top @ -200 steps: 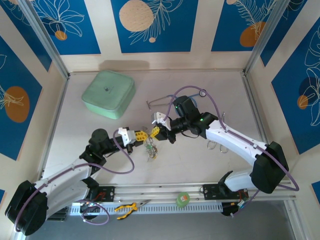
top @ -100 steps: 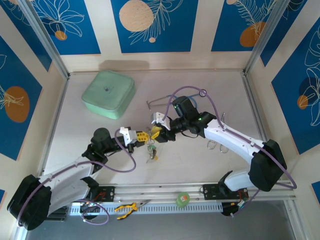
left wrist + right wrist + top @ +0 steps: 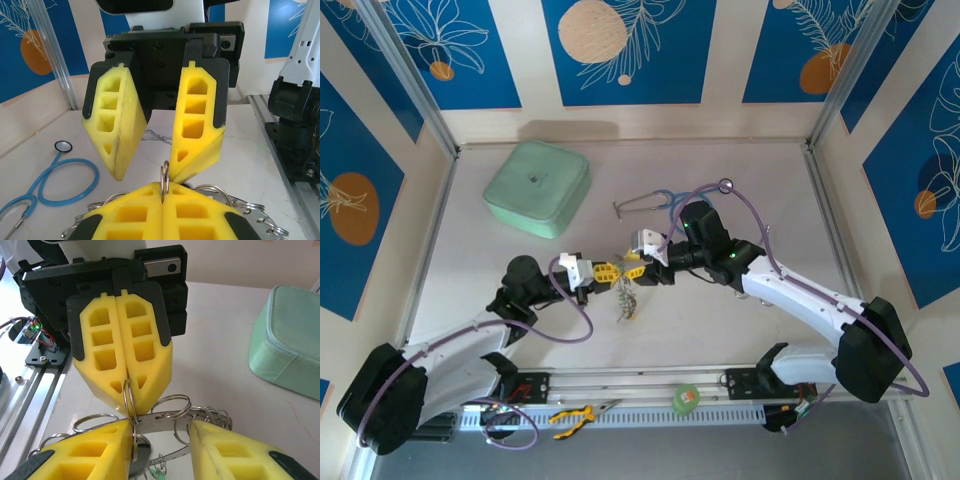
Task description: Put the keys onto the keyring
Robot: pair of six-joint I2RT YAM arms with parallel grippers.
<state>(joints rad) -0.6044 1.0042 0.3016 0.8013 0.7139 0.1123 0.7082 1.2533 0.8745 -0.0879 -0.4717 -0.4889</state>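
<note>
The left gripper (image 3: 613, 270) is clamped tight on the keyring (image 3: 129, 399). It pinches the thin silver loop edge-on at its yellow fingertips, just left of centre in the top view, and the keys (image 3: 624, 302) with their green and yellow tags dangle right below. The right gripper (image 3: 634, 268) faces it nose to nose with its jaws spread fairly wide, and the ring sits close against one finger. A mint-green case (image 3: 537, 187) sits in the upper left, and a blue stethoscope (image 3: 650, 203) lies just above the right arm, apart from the bundle.
</note>
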